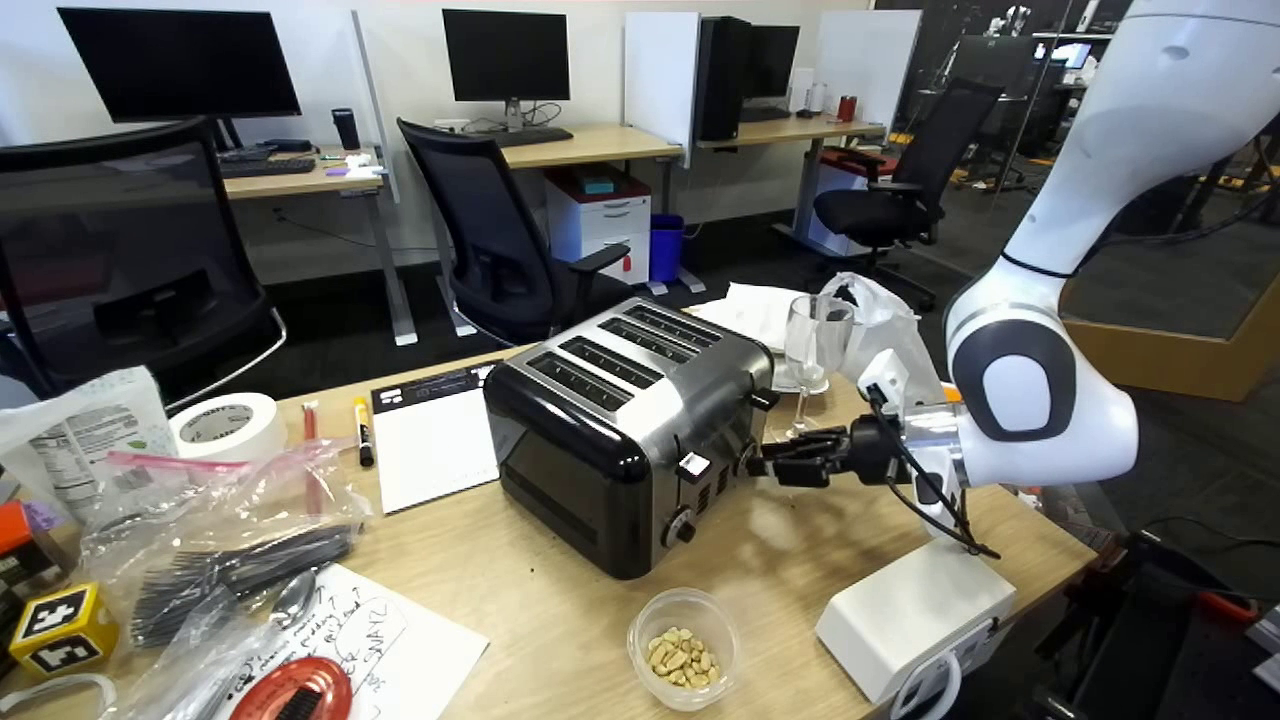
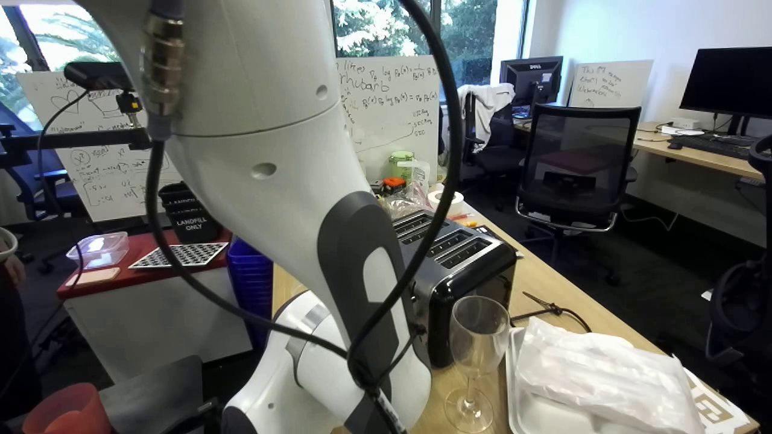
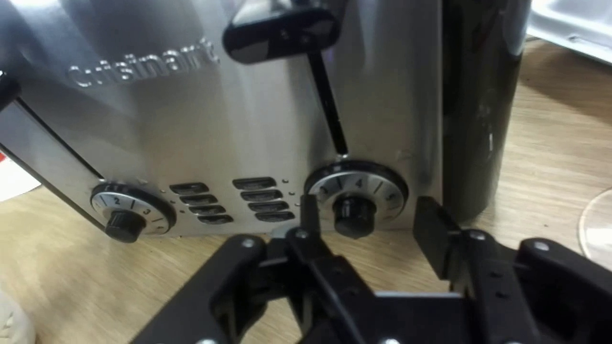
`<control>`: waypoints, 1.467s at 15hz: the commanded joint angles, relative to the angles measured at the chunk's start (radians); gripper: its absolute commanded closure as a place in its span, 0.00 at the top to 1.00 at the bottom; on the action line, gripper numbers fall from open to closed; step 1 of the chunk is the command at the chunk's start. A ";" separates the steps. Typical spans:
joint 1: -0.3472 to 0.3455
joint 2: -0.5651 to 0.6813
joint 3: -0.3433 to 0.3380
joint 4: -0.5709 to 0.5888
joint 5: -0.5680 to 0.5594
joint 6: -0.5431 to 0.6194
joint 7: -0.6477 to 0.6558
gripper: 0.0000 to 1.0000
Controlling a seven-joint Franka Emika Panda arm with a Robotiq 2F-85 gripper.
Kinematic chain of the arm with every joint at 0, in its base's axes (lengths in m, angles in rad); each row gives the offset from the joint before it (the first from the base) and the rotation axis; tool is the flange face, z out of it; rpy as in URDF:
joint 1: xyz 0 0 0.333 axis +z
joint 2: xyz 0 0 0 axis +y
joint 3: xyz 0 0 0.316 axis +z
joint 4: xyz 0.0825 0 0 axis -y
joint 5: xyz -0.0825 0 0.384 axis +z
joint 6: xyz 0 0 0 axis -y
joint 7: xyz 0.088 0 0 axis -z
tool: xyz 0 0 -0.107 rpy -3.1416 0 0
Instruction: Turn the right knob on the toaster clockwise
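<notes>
Over the wood-grain table (image 1: 560,610), the Franka arm (image 1: 1080,200) faces the control side of the four-slot Cuisinart toaster (image 1: 630,430), which sits upright on the tabletop. The toaster might creep if shoved, so the turn is best made as a pure wrist roll with little forward push. In both exterior views a stemmed wine glass (image 2: 479,337) stands near the toaster's end; its nearness asks for small sideways travel.

The Robotiq gripper (image 3: 368,217) has its fingers parted, with nothing gripped between them. Low on the control face, beneath the right-hand lever (image 3: 282,36) (easy to brush during the roll), the right knob (image 3: 356,200) shows in that gap, nearer the finger on the side of the left knob (image 3: 131,212). A slight shift that way before the pinch should let both fingers meet the black stub (image 3: 355,220) together. Fingertip depth is hard to judge here; taking the stub well in without scraping the silver dial ring (image 3: 385,210) looks best.

Smallest of all, a numeral 4 (image 3: 359,183) shows near the top of that ring. If ring and stub turn as one, a clockwise roll should bring what looks like a 3 (image 3: 323,190) up in its place, a handy check against slipping.
</notes>
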 commanded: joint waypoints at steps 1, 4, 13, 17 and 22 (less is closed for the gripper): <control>-0.043 0.021 0.038 0.014 0.000 0.035 -0.024 0.64; -0.049 0.022 0.041 0.014 0.000 0.042 -0.023 0.64; -0.056 0.026 0.057 0.019 -0.001 0.053 -0.026 0.03; -0.058 0.025 0.062 0.021 -0.001 0.057 -0.026 0.06; -0.043 0.030 0.072 0.021 0.000 0.045 0.003 0.06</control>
